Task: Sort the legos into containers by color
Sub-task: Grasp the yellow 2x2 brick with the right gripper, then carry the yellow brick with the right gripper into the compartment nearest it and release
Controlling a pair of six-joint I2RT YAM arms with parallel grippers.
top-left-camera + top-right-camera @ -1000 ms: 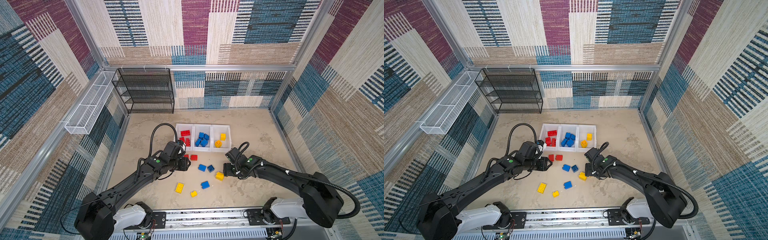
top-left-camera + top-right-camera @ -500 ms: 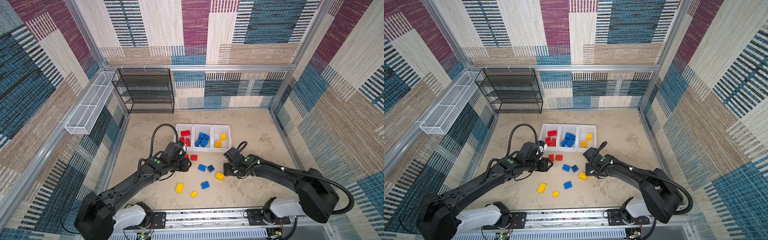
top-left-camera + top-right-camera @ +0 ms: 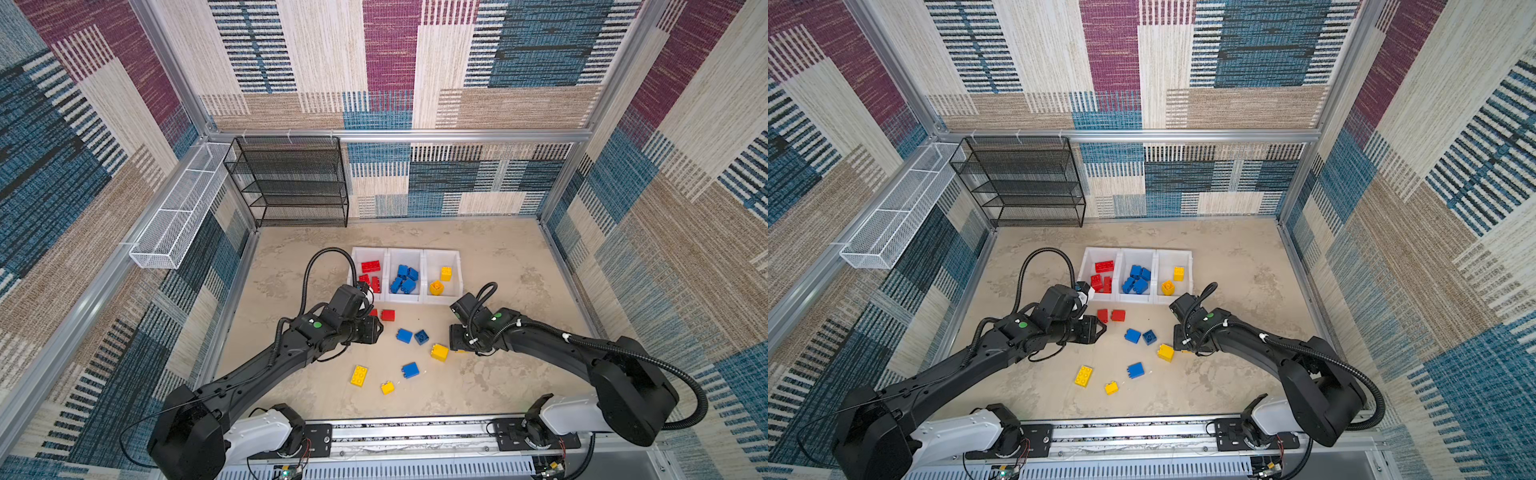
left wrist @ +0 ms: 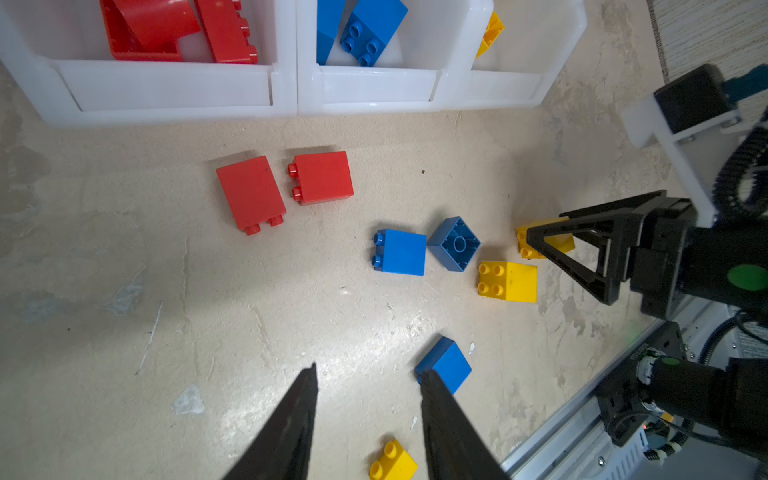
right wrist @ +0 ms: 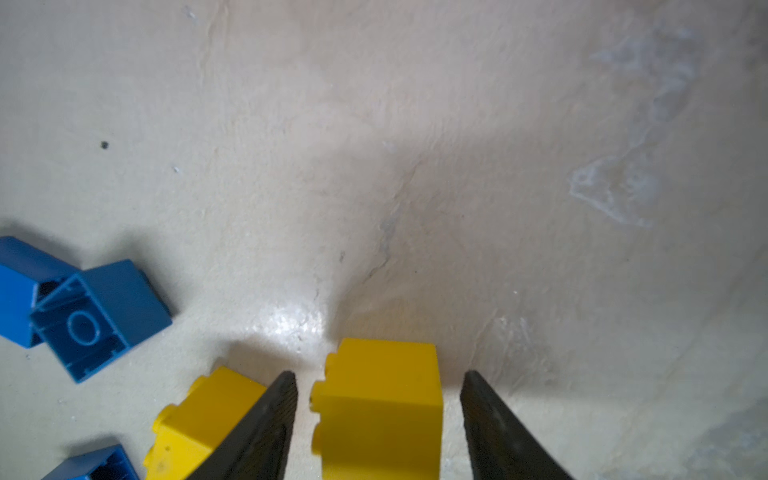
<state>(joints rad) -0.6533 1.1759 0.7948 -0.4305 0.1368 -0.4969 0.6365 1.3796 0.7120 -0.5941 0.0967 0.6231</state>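
Against a second ago, the right arm's big rear joint has swung slightly inward while its hand barely moved; the left arm and the loose bricks lie unchanged. The right hand (image 5: 379, 373) straddles a yellow brick (image 5: 376, 411) lying on its side on the tabletop (image 5: 415, 166), with a sliver of gap each side and no grip, and the left hand (image 4: 369, 372) hangs part-spread and empty by a blue brick (image 4: 446, 361). The legos are chunky, glossy and studded: reds, blues and yellows sit sorted left to right in the white containers (image 3: 406, 297), with a red pair (image 3: 1118, 316), three blues and four yellows loose in front.
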